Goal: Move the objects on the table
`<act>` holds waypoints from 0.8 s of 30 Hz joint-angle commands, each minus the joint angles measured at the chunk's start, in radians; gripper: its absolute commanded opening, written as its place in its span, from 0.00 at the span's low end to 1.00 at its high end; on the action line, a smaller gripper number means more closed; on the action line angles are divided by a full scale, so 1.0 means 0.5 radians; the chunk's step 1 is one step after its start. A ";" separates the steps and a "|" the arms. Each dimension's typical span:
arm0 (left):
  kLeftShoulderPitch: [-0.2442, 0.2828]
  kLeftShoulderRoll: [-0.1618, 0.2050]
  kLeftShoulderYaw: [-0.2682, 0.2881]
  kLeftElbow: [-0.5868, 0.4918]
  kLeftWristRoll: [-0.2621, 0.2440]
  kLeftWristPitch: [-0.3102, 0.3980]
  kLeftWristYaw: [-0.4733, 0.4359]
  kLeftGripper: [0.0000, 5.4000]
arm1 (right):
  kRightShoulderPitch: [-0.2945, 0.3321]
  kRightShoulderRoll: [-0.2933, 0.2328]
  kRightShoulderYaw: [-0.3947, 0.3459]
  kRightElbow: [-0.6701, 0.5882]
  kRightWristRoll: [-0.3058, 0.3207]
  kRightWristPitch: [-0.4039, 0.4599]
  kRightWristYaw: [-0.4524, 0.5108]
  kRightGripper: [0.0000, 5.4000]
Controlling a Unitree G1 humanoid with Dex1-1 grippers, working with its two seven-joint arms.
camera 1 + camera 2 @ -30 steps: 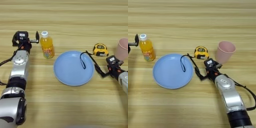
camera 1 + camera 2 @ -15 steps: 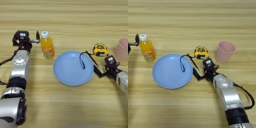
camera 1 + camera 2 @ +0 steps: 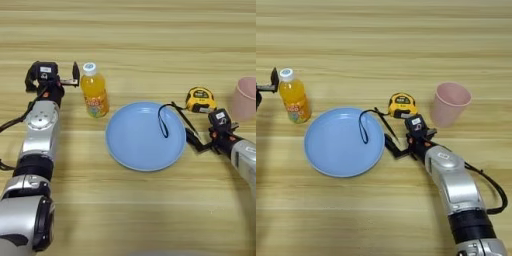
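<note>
Beside plate (image 3: 341, 145), right gripper (image 3: 393, 149) (nearer)

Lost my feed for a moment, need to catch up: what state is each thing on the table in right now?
Bottle: upright, capped.
Pink cup: upright, mouth up.
Tape measure: beside plate, cord looped onto it.
Blue plate: flat, holds only cord.
Left gripper: beside bottle.
Right gripper: at plate's right rim.

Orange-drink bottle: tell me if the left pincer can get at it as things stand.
Probably yes. The left pincer sits right beside the orange-drink bottle, level with its white cap, with nothing between them.
</note>
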 commanded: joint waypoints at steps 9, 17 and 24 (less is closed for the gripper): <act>0.001 -0.012 -0.003 -0.023 0.006 0.047 0.017 1.00 | 0.058 -0.031 0.101 0.286 -0.087 0.038 -0.018 0.70; 0.001 -0.011 -0.003 -0.026 0.004 0.052 0.019 1.00 | 0.050 -0.035 0.132 0.321 -0.091 0.047 -0.011 0.53; -0.005 -0.014 -0.005 -0.022 0.006 0.053 0.022 1.00 | 0.067 -0.058 0.214 0.294 -0.135 0.072 -0.006 0.40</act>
